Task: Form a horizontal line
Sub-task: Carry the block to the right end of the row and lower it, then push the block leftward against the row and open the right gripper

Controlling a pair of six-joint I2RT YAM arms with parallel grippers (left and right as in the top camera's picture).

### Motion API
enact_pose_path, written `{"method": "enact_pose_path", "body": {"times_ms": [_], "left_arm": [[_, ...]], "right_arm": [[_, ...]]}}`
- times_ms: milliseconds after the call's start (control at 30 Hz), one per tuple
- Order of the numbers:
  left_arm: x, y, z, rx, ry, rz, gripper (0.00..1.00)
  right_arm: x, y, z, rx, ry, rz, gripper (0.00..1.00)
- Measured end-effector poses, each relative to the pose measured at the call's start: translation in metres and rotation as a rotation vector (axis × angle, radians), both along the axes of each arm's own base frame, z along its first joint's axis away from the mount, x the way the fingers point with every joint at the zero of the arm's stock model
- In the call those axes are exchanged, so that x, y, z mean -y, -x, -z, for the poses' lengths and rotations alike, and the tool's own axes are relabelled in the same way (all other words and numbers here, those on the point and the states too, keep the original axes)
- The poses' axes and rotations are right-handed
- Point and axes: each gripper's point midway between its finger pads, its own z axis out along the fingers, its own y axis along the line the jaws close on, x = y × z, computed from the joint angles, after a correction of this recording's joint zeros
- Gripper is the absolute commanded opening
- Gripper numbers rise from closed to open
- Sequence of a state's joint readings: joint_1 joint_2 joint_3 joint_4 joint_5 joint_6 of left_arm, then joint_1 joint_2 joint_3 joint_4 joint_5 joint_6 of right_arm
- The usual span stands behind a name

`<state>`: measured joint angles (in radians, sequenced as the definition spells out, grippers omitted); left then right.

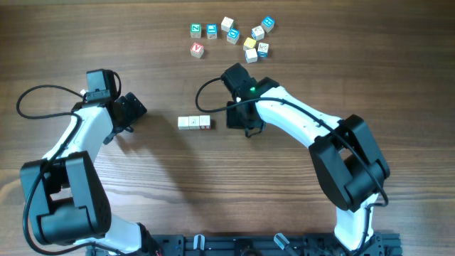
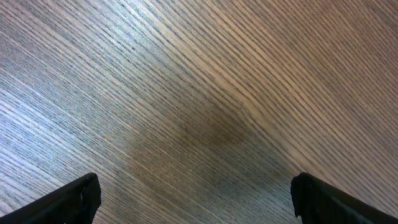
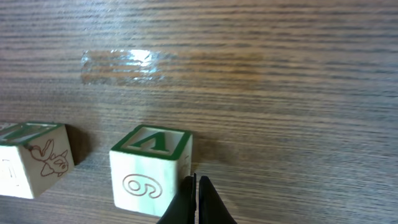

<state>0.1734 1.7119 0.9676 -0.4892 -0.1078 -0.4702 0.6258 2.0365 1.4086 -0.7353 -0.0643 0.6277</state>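
Right wrist: right gripper [image 3: 197, 200] pressed together, empty, just beside green-lettered cube [image 3: 149, 171]; light, stiff wood, probably slides readily; you'd push its flat side or pinch opposite faces; left gripper [image 2: 196, 200] spread.

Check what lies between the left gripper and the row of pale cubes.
Only bare wooden table lies between the left gripper and the row of pale cubes, in the overhead view.
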Motion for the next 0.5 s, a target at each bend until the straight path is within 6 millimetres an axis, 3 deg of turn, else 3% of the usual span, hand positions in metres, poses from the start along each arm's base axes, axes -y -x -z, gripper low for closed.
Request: {"method": "enact_pose_path", "body": {"times_ms": [500], "left_arm": [[0.0, 0.0, 0.0, 0.0, 0.0, 0.0, 1.0]], "right_arm": [[-0.0088, -0.0043, -0.0022, 0.019, -0.037, -0.007, 0.08]]}}
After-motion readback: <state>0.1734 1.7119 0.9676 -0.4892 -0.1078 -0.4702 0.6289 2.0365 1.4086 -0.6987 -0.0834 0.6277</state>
